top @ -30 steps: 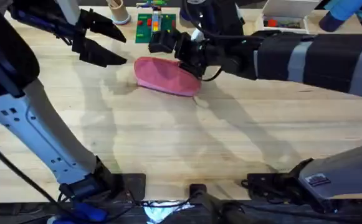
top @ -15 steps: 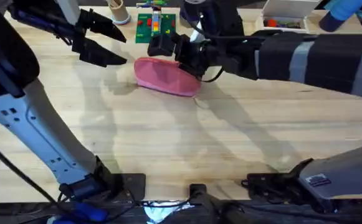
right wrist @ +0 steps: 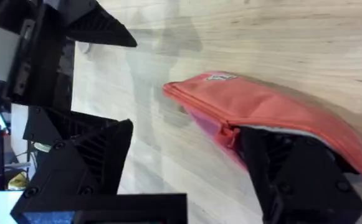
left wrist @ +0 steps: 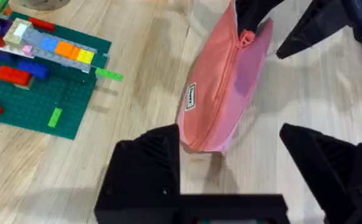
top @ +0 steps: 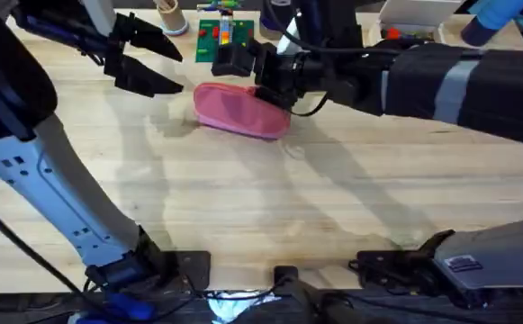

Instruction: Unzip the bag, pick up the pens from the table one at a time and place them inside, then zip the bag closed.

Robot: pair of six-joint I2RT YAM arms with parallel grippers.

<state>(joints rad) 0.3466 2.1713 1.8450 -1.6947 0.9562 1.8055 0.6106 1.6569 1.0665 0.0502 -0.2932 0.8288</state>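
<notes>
This looks like a robotics lab. Two arm bases are clamped at the bottom edge of a light wooden plank bench (top: 270,207), with loose cables between them. Test props sit along the top of the frame: a green brick baseplate (top: 225,40) with coloured bricks, a white box (top: 414,22).

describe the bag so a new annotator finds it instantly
On the wooden table, look toward the far side, just in front of the green brick baseplate. The bag is the pink oblong fabric pouch lying there, the only soft pink item, with the right gripper at its end.
</notes>
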